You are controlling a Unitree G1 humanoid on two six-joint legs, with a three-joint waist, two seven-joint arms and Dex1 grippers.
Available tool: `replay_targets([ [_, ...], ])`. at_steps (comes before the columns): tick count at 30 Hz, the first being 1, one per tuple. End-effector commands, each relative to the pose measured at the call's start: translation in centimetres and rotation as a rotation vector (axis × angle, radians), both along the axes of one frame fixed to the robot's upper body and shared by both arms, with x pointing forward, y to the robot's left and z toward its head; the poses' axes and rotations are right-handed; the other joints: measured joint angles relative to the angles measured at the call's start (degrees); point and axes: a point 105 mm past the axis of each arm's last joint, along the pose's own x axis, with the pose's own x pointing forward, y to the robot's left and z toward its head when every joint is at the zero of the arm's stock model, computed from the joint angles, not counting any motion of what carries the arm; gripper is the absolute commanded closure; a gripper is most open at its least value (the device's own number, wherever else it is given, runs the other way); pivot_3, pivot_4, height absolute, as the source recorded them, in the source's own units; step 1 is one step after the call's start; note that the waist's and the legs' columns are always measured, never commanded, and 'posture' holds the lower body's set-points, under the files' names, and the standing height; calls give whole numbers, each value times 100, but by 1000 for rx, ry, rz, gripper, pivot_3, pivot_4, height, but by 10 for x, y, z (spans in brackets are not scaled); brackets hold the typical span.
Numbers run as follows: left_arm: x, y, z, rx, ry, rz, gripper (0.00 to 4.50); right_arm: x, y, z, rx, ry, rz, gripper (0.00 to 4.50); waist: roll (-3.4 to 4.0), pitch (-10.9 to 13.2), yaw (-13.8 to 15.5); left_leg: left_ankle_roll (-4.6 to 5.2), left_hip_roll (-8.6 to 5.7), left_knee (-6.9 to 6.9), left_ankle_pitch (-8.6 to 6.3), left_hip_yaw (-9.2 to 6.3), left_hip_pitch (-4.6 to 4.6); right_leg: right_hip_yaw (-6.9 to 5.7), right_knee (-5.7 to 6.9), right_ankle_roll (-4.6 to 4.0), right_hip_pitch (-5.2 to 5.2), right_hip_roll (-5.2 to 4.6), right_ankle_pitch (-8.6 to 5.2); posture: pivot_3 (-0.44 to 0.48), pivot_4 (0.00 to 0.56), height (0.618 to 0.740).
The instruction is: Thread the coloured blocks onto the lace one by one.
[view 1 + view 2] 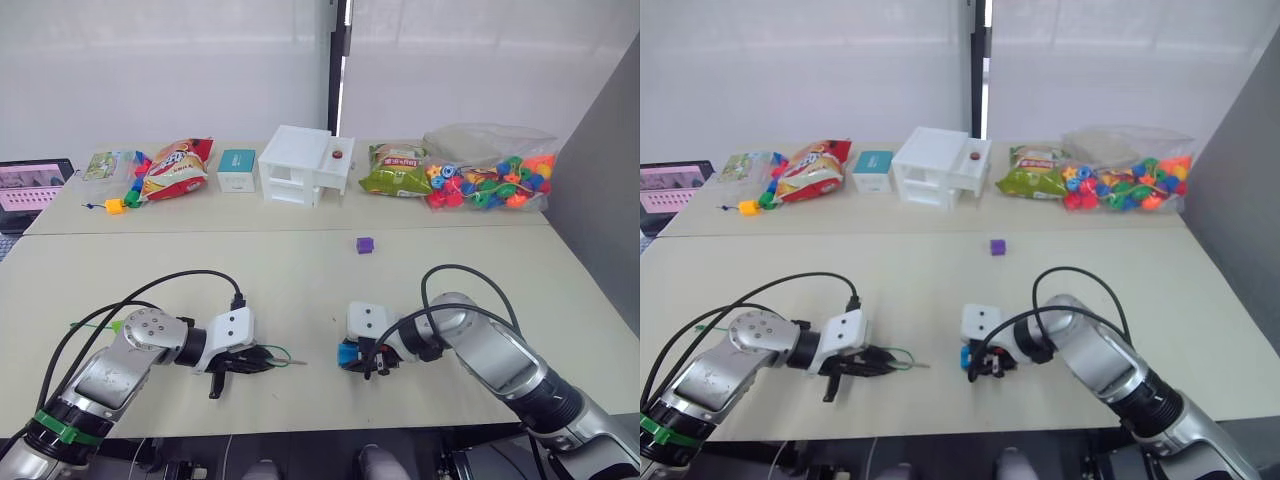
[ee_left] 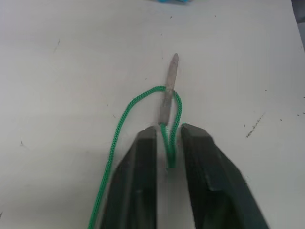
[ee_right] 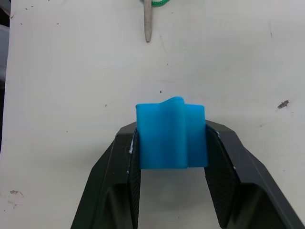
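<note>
My left gripper is slightly open at the green lace near the table's front edge. The lace's stiff grey tip sticks out past the fingers and points right, toward the other gripper. A loop of green string curls back beside the tip. My right gripper is shut on a blue block, a short way right of the tip. A small gap of bare table separates tip and block. A purple block lies alone at mid-table.
Along the back stand a clear bag of coloured blocks, a green snack bag, a white box, a teal box and a red snack bag. A yellow block lies at back left.
</note>
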Motion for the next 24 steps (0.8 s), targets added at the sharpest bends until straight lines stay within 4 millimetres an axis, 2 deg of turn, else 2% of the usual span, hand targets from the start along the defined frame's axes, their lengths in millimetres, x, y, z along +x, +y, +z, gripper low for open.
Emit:
replay_targets([
  [1,3,-2,10,-4,-64,-25,2311,0,2,6,24,-19,-7,3175,0,0,-2,0,0,0,0,0,0,0,0,0,0,0,0,0,150,740],
  [3,3,-3,10,-15,-56,-37,1698,1,3,6,27,-21,-12,3175,0,0,-1,0,1,0,0,0,0,0,0,0,-1,0,0,0,150,740],
  [6,4,-4,9,-18,-59,-41,1673,1,4,6,30,-24,-16,3175,0,0,-6,0,0,0,0,0,0,0,1,0,0,0,0,0,150,740],
  [10,6,-15,9,-53,-66,-50,1673,2,4,6,32,-25,-22,3175,-1,0,0,0,0,1,0,0,0,0,2,0,0,0,0,0,150,740],
  [14,7,-24,9,-62,-62,-65,2810,2,4,6,31,-25,-27,3175,-1,0,-2,0,0,2,0,0,0,0,3,0,1,0,0,0,150,740],
  [19,6,-22,-3,-2,-44,-84,4470,2,3,6,30,-27,-31,3175,-1,0,-9,0,-1,1,0,0,1,0,9,0,-1,0,0,0,150,740],
  [24,6,-16,-11,35,-47,-87,4500,2,3,8,33,-29,-35,3175,-1,-1,-1,0,-1,2,0,0,2,0,7,0,2,-1,0,0,150,740],
])
